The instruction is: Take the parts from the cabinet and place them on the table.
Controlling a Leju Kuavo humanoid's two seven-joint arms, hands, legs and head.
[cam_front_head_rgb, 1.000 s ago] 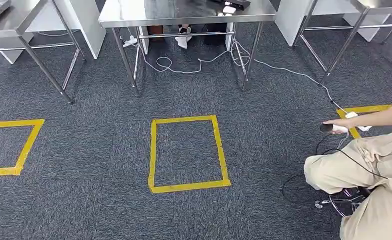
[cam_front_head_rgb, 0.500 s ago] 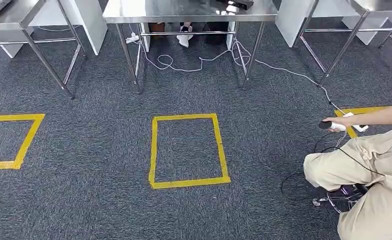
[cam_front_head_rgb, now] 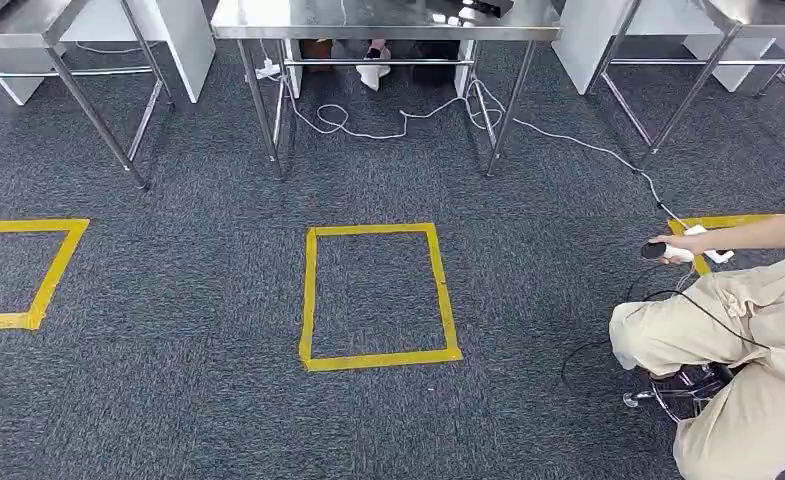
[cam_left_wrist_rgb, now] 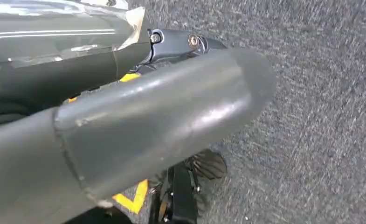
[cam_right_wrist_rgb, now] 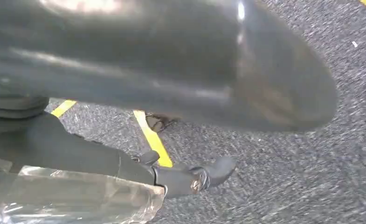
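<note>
step: standing facing steel table (cam_front_head_rgb: 388,22), judged | left hand (cam_left_wrist_rgb: 125,126), right hand (cam_right_wrist_rgb: 171,60): finger state unclear | next: locate cabinet, parts

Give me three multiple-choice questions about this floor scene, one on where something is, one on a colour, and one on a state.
1. Where does the full taped rectangle lie?
A. on a tabletop
B. on the carpet in front of the middle steel table
C. under the seated person

2. What colour is the tape?
A. yellow
B. red
C. white

3. What is the person's hand doing?
A. resting flat on the carpet
B. holding a small dark-tipped device
C. gripping a table leg

Answers: 1 B, the rectangle sits on grey carpet before the table's legs. 2 A, the strips are yellow. 3 B, the fingers wrap a small device above the floor.
</note>
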